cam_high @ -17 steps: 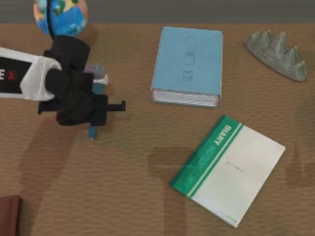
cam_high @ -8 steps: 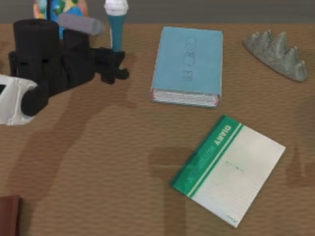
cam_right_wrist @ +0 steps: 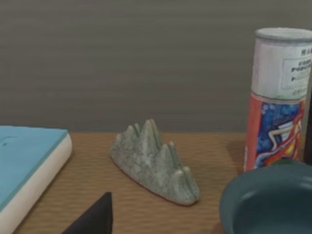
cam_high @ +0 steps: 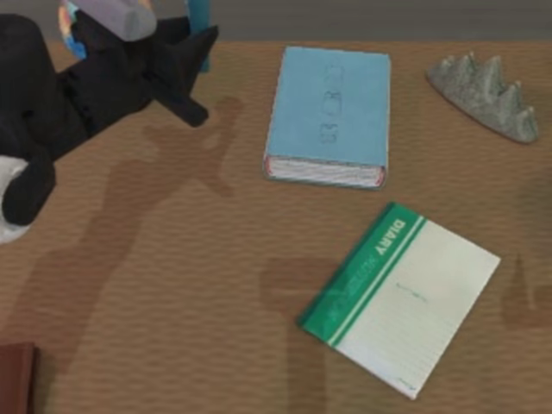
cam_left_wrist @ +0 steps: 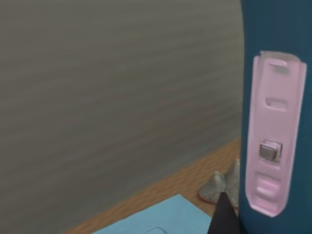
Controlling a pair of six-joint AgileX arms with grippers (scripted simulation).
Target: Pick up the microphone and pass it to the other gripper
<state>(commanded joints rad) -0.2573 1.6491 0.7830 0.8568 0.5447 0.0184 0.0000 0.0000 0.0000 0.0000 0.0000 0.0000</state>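
While up high: left gripper [cam_high: 194,43] pinching the microphone [cam_high: 199,19]
Right gripper: fingers can't tell

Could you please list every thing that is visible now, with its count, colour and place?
microphone: 1, teal with a pale strip, held up by the left gripper at the table's far left edge
blue book: 1, light blue, far middle
diary: 1, green and white, near right
rock: 1, grey-green, spiky, far right
globe: 1, blue and multicoloured, far left corner, mostly hidden by the arm
brown object: 1, dark red-brown, near left corner, cut off
can: 1, white and red, right wrist view only
bowl: 1, dark teal, beside the can
table: 1, brown
left gripper: black, far left, shut on the microphone
right gripper: one black fingertip shows, right wrist view
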